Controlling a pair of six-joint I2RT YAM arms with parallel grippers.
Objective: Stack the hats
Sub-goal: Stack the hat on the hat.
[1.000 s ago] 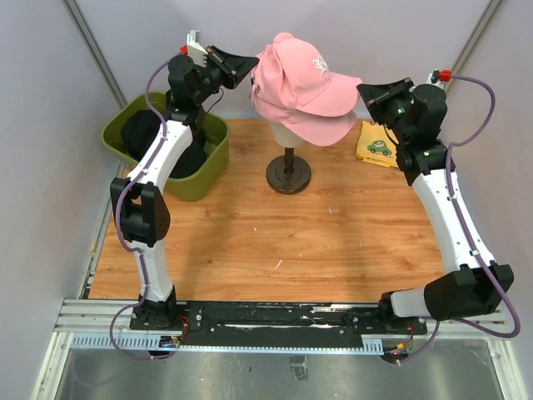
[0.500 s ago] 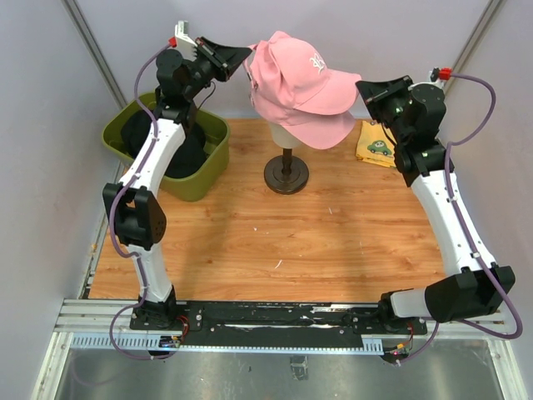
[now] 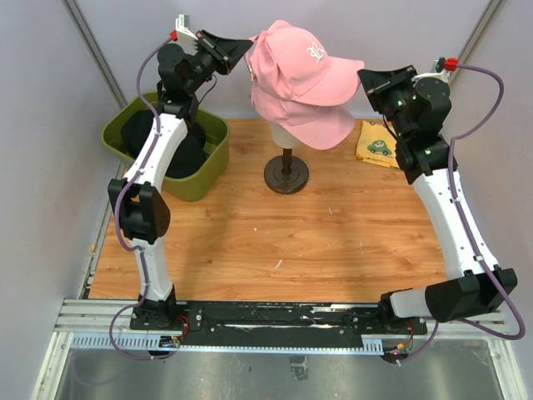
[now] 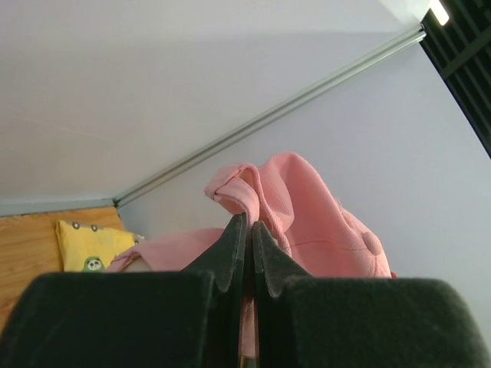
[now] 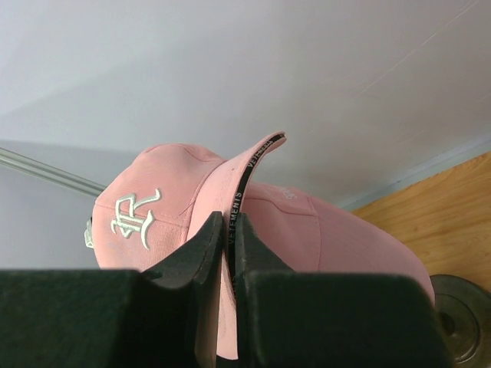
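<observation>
Caps up top: the upper pink cap (image 3: pixel 304 62) sits tilted over a second pink cap (image 3: pixel 323 127) on the mannequin head (image 3: pixel 287 136), at the far middle of the table (image 3: pixel 333 242). At its back edge the left gripper (image 4: pixel 245 225) is pinched tight on the fabric, and across from it the right gripper (image 5: pixel 228 221) is clamped narrow on the brim. Black caps (image 3: pixel 140 133) lie in the green bin (image 3: pixel 204 179) far left, and a yellow cloth (image 3: pixel 376 143) lies flat far right.
</observation>
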